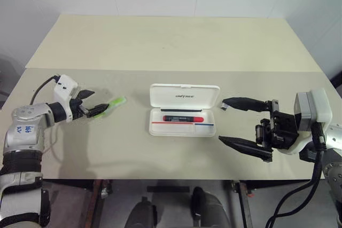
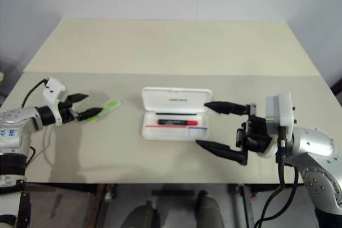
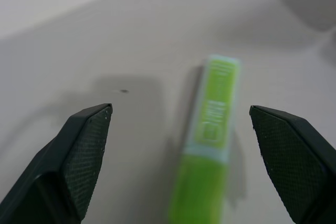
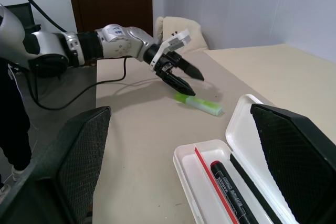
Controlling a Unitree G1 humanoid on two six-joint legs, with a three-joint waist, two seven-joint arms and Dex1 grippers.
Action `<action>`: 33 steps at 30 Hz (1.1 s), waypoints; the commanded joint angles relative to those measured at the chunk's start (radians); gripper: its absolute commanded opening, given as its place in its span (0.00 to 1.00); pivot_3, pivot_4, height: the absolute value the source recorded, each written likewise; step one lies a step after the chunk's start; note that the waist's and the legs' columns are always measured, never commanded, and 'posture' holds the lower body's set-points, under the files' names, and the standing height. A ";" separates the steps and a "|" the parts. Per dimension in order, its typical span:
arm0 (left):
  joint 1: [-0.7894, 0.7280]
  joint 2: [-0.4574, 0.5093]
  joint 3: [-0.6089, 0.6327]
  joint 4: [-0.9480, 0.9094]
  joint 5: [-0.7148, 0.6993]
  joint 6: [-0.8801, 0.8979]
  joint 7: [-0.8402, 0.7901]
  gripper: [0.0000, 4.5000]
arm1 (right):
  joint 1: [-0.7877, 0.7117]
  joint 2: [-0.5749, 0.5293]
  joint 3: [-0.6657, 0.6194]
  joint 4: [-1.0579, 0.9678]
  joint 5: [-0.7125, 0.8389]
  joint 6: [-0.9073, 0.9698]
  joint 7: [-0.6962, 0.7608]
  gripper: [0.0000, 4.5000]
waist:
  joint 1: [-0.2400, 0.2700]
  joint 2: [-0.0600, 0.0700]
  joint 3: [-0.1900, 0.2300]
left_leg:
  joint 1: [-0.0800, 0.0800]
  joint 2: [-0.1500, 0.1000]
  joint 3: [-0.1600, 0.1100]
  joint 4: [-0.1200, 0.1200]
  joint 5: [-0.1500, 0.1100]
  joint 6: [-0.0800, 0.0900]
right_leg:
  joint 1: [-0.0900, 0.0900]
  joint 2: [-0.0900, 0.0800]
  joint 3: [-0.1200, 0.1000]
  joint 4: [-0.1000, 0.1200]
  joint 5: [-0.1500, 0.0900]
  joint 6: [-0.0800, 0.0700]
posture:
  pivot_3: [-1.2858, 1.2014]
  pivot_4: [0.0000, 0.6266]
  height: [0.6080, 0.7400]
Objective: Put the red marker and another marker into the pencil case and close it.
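Observation:
The white pencil case (image 1: 156, 111) lies open at the table's middle, its lid (image 1: 184, 95) flipped back. The red marker (image 1: 183, 118) rests inside it, also seen in the right wrist view (image 4: 231, 188). The other marker, a light-green highlighter (image 1: 113, 104), lies on the table to the left of the case. My left gripper (image 1: 99, 103) is open and low over the table, its fingers straddling the near end of the highlighter (image 3: 209, 145) without touching it. My right gripper (image 1: 222, 121) is wide open just right of the case, holding nothing.
A thin red and blue pen (image 1: 181, 123) lies in the case in front of the marker. A second beige table (image 1: 171, 41) adjoins behind. The table's front edge (image 1: 160, 179) runs just below the right gripper.

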 commanded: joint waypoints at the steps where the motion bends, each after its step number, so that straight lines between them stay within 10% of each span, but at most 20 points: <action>1: -0.042 0.002 -0.031 0.035 -0.018 0.031 -0.074 0.99 | -0.007 -0.001 -0.018 -0.029 -0.005 -0.018 -0.008 1.00 | 0.000 0.000 0.000 | 0.000 0.000 0.000 0.000 0.000 0.000 | 0.000 0.000 0.000 0.000 0.000 0.000 | 0.52 0.24 1.00; 12: -0.199 -0.035 -0.163 0.359 0.114 -0.039 -0.068 0.99 | 0.002 0.021 -0.004 -0.041 -0.026 -0.029 -0.028 1.00 | 0.008 0.000 0.000 | 0.001 0.000 0.000 0.001 0.000 0.000 | 0.003 0.000 0.000 0.001 0.000 0.000 | 0.52 0.24 1.00; 24: -0.296 -0.077 -0.178 0.490 0.159 -0.063 -0.083 0.25 | 0.023 0.025 -0.013 -0.039 -0.042 -0.048 -0.022 1.00 | 0.009 0.001 -0.001 | 0.004 0.000 -0.001 0.001 0.000 0.002 | 0.011 -0.001 0.000 0.000 0.002 0.000 | 0.52 0.24 1.00; 33: -0.335 -0.051 -0.140 0.356 0.163 -0.130 -0.009 0.24 | 0.012 0.041 0.010 -0.035 -0.070 -0.055 -0.034 1.00 | 0.011 -0.001 0.000 | 0.003 -0.001 -0.002 0.001 0.000 0.002 | 0.011 -0.002 -0.002 0.000 0.002 0.000 | 0.52 0.24 1.00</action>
